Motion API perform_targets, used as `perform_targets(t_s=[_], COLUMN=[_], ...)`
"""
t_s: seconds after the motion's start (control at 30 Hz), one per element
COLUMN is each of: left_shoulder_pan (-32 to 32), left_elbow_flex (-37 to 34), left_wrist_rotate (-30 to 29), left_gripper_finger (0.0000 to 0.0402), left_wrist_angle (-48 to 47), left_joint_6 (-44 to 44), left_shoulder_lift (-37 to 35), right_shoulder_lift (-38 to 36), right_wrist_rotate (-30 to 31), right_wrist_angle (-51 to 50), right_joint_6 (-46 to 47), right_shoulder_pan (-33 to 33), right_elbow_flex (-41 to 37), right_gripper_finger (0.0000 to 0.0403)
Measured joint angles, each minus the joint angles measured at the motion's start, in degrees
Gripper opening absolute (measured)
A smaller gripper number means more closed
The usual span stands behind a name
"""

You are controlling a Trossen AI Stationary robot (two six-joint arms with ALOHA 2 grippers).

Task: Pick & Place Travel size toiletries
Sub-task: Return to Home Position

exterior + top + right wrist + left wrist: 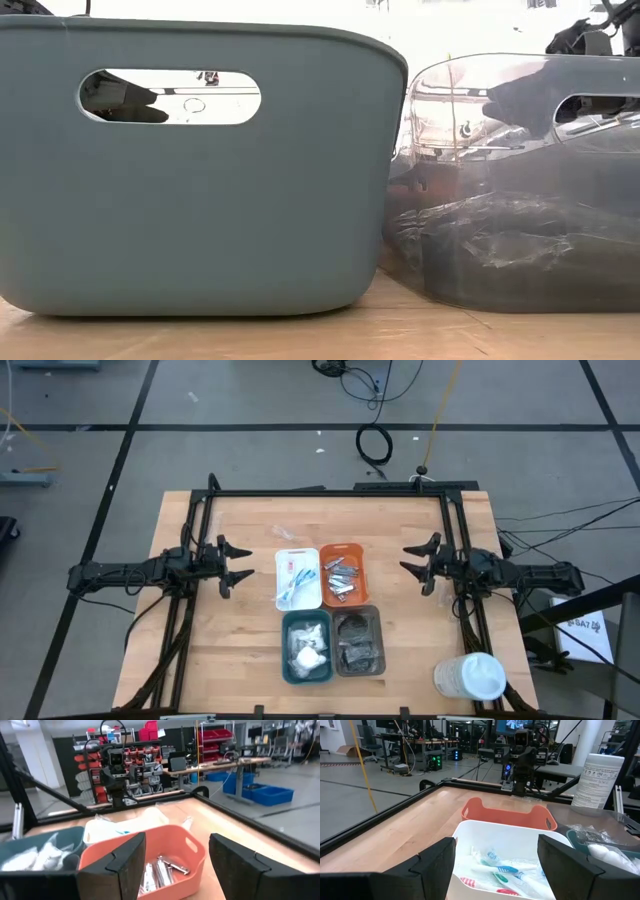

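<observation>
Both released: left hand [247, 561], right hand [406, 560]; silver pieces [342, 578] visible only high, right-wrist views.

Premises: a robotics laboratory or workshop hall.

High view: a grey concrete floor [250, 400] is marked with dark tape lines. A black coiled cable [375, 445] lies loose at upper centre. A light wooden table [250, 520] in a black metal frame carries a dark left robot arm [120, 575] and a dark right robot arm [530, 573].

Right wrist view: shelving holds red plastic storage bins [150, 727] at upper centre, with blue plastic crates [260, 792] at right.

Left wrist view: workbenches with lit electronic equipment [434, 760] stand at upper left.
</observation>
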Motion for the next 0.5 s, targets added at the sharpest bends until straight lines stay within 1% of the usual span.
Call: perform_targets(t_s=[0.1, 0.5], left_shoulder_pan=[0.0, 0.0], left_elbow_flex=[0.0, 0.0], left_wrist_rotate=[0.0, 0.0], left_gripper_finger=[0.0274, 0.0273], left_wrist_angle=[0.0, 0.0], left_joint_6=[0.0, 0.0], left_shoulder_lift=[0.0, 0.0], right_shoulder_lift=[0.2, 0.2], right_wrist_rotate=[0.2, 0.2], right_wrist_angle=[1.0, 1.3], right_joint_6=[3.3, 3.6], right_shoulder_pan=[0.0, 0.0], right_elbow_flex=[0.0, -0.1], right_gripper_finger=[0.0206, 0.0208])
